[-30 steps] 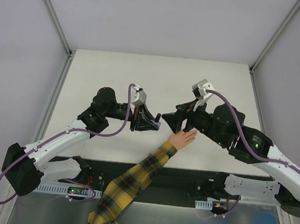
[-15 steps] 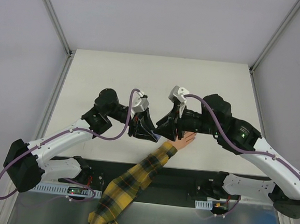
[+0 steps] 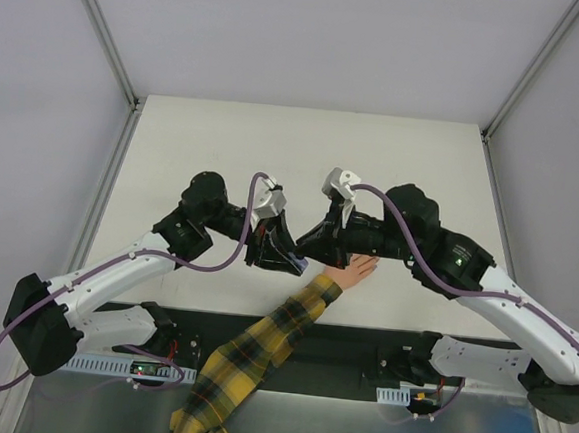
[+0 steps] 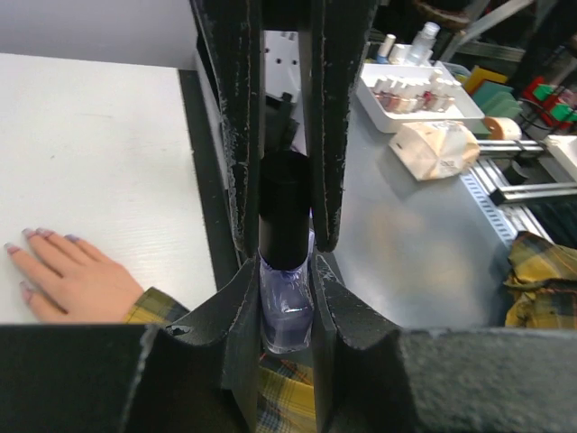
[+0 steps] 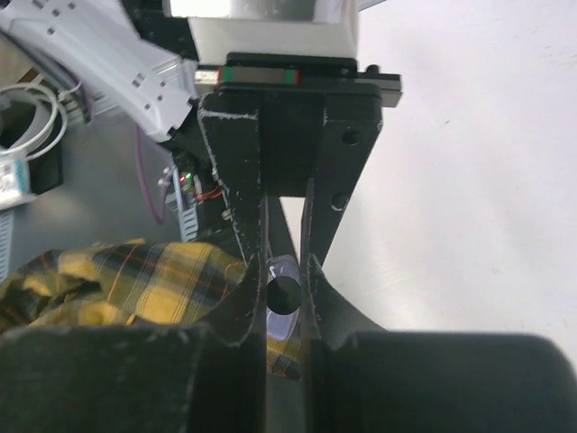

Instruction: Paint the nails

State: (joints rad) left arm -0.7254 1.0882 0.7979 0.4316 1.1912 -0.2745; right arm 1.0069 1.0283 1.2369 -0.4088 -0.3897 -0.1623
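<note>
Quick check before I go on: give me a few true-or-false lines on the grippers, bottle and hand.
The left gripper is clamped on the purple bottle. True.
The hand rests on the table, nails up. True.
The cap lies loose on the table. False: the cap is on the bottle, with the right gripper shut on it.
The sleeve is plain red. False: yellow-and-black plaid.

bright, even overhead light falls on your matte white desk top (image 3: 225,141); shadows under the arms are soft. in the left wrist view the left gripper (image 4: 287,216) looms dark and soft-edged, the small purple glass bottle (image 4: 287,316) sharper. the right wrist view washes the desk to near-featureless white.
</note>
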